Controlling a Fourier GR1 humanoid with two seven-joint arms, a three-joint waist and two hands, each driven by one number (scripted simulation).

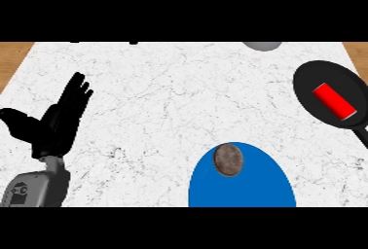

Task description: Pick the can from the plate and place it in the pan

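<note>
A red can (334, 101) lies on its side inside the black pan (310, 85) at the right edge of the counter. The pan's handle (360, 134) runs down toward the right border. A blue plate (266, 187) sits at the lower middle, with a round brown-grey object (229, 159) on its upper left part. My left hand (52, 125) rests at the left, fingers straight and pointing up, holding nothing. My right hand does not show in the view.
A grey rounded object (262, 45) peeks in at the counter's far edge, upper right. The white marble counter (165, 97) spreads between the hand and the pan, with wooden strips at both top corners.
</note>
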